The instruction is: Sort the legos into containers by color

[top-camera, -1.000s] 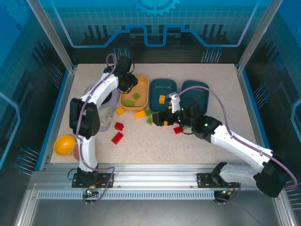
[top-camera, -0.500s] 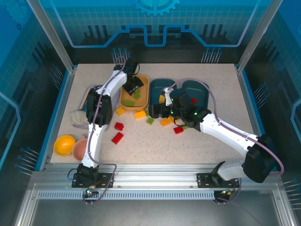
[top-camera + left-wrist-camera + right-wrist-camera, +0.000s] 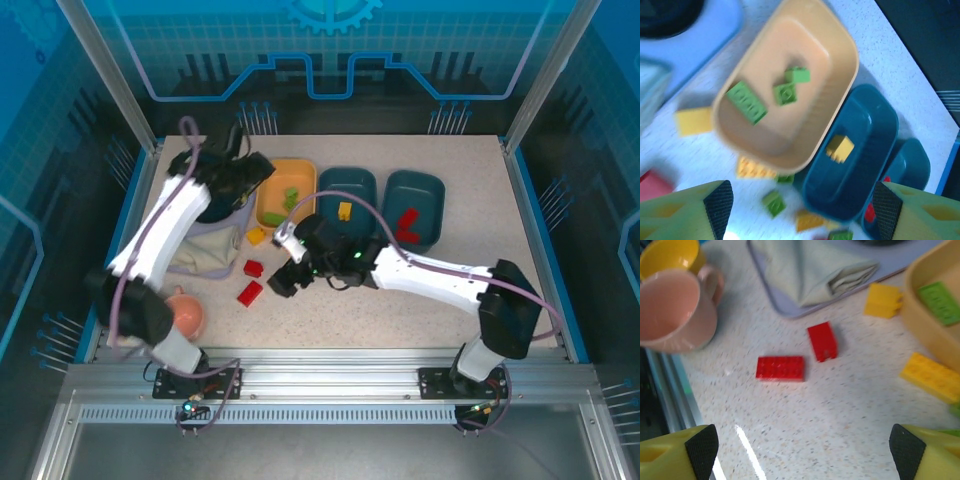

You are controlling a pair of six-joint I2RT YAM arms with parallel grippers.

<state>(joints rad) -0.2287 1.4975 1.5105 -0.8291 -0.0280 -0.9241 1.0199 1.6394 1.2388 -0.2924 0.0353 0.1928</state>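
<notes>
- At the far left of the tabletop (image 3: pixel 380 322), by the front rail, we see a pink mug (image 3: pixel 675 310) beside a yellow bowl (image 3: pixel 670 255).
- Next comes a lavender tray (image 3: pixel 910 257) carrying a folded pale cloth (image 3: pixel 815 270).
- The left claw (image 3: pixel 801 205) hangs above the tabletop by the yellow-orange tub (image 3: pixel 810 40). Its fingers (image 3: pixel 715 205) stand wide apart with nothing between them.
- Two red legos (image 3: pixel 780 368) lie loose on the tabletop, near each other but not touching. A loose yellow lego (image 3: pixel 882 300) sits just off the tray's corner.
- The right claw (image 3: pixel 801 447) hovers well above this patch, jaws spread and gripping nothing.
- The yellow-orange tub holds three green legos (image 3: pixel 746 102). A yellow-orange lego (image 3: pixel 755 169) and a small green lego (image 3: pixel 774 202) lie just outside its rim.
- The middle teal tub (image 3: pixel 860 120), touching the yellow-orange one, holds a single yellow lego (image 3: pixel 840 148).
- At the far right, the second teal tub (image 3: pixel 425 190) holds two red legos (image 3: pixel 405 222).
</notes>
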